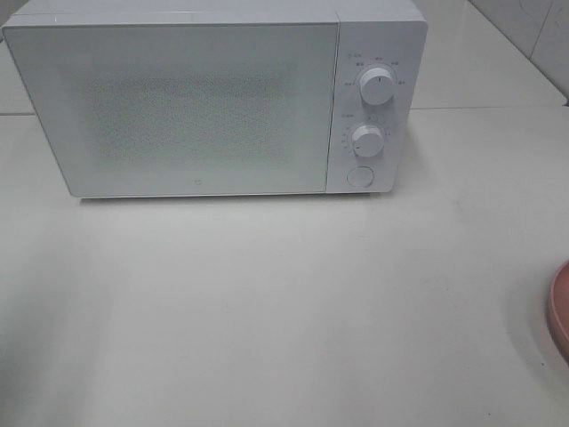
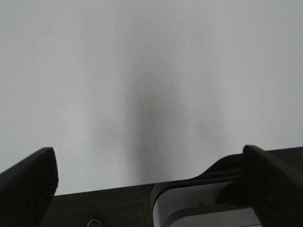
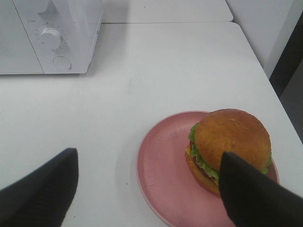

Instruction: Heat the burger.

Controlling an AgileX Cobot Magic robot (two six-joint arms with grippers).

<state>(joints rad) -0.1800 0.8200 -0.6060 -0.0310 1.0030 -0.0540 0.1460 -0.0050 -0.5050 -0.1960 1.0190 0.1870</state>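
Right wrist view, burger (image 3: pixel 230 142) on pink plate (image 3: pixel 161 170), microwave (image 1: pixel 204 98) door closed, both pincers wide open, empty

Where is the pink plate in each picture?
Exterior high: only the edge of the round pink plate peeks in at the right side.
Left wrist: not in it.
Right wrist: the whole plate shows, under the golden-brown burger.
Shared landmark: the white microwave with its round knobs.

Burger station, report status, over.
Both grippers open, empty. Burger on pink plate, untouched. Microwave door shut, blocking loading.
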